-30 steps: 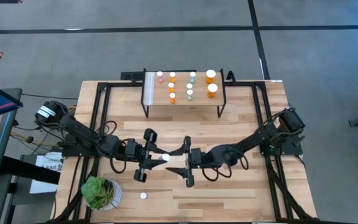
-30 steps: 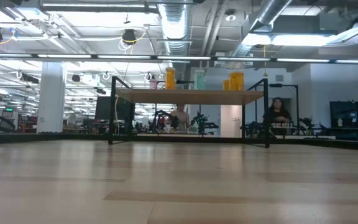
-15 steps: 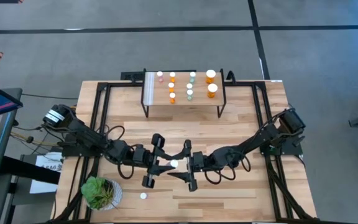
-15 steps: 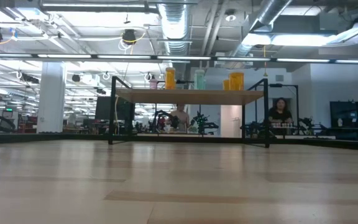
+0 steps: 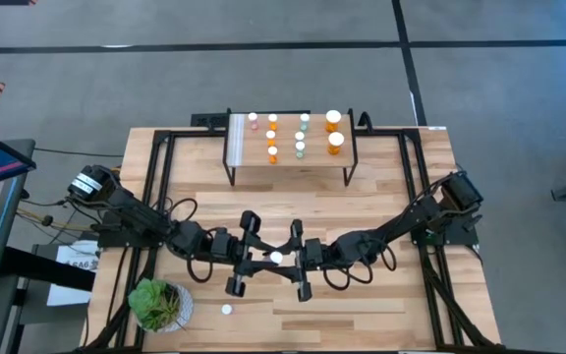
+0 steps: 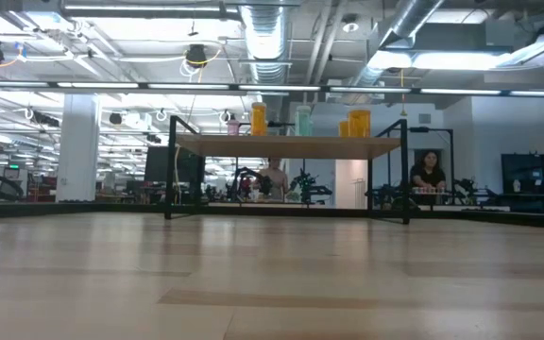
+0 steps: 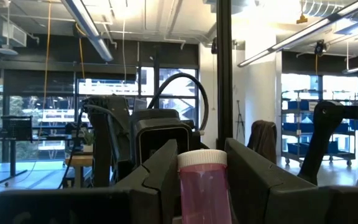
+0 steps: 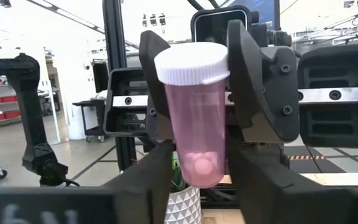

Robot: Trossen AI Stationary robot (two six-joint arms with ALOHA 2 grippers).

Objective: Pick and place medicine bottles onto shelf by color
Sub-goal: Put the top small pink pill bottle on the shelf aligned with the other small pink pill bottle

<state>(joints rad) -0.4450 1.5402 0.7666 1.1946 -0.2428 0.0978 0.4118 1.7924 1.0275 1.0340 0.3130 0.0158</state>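
Both arms are meeting over the middle of the bench [image 5: 381, 197], a little toward its front edge. The left gripper [image 5: 263, 259] is holding a pink bottle [image 5: 276, 258] with a white cap. In the right wrist view this bottle [image 8: 196, 118] is standing upright between the left gripper's fingers [image 8: 250, 74]. The right gripper [image 5: 289, 260] is placed around the same bottle from the other side — its fingers [image 8: 263, 180] are beside the bottle's lower part, but I cannot tell if they are pressing it.

The shelf [image 5: 288, 162] is standing near the back edge of the bench, carrying pink, orange and green bottles in rows. One more bottle [image 5: 226, 310] is standing alone near the front edge, just beside a potted plant [image 5: 155, 303] at the front-left corner.
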